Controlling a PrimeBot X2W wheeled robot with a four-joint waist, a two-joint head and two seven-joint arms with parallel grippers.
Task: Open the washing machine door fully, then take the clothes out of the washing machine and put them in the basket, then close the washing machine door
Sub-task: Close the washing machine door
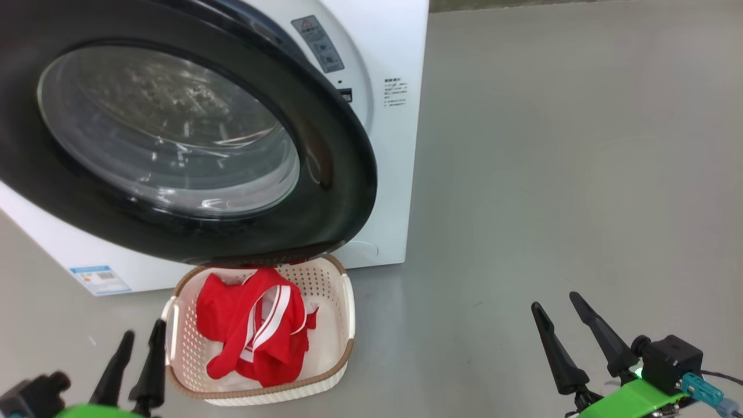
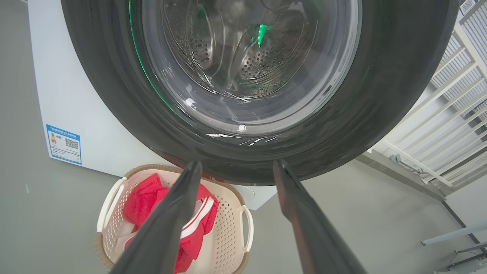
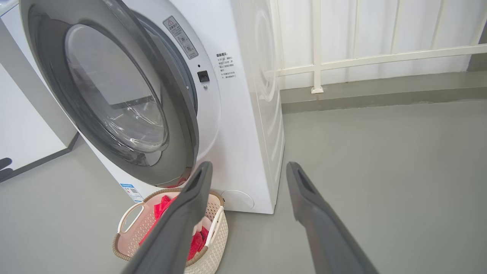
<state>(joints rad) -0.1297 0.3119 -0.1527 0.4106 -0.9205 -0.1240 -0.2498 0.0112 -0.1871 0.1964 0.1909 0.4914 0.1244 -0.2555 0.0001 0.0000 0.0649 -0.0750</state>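
Closing the door (image 1: 336, 151) looks like the step left: the red clothes (image 1: 232, 313) lie in the basket (image 1: 334, 290) on the floor (image 1: 551, 174), just under the door's lower edge. The door stands ajar from the washing machine (image 1: 395, 46). The left pincer (image 1: 141, 332) and right pincer (image 1: 555, 306) both hang open and empty. Next, one should press the black rim shut.

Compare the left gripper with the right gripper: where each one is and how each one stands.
The left gripper is right beside the left edge of the basket, near the clothes. The right gripper is over the grey floor, well away from the basket. In the head view the left gripper's fingers look closer together than the right gripper's. Both are open and hold nothing.
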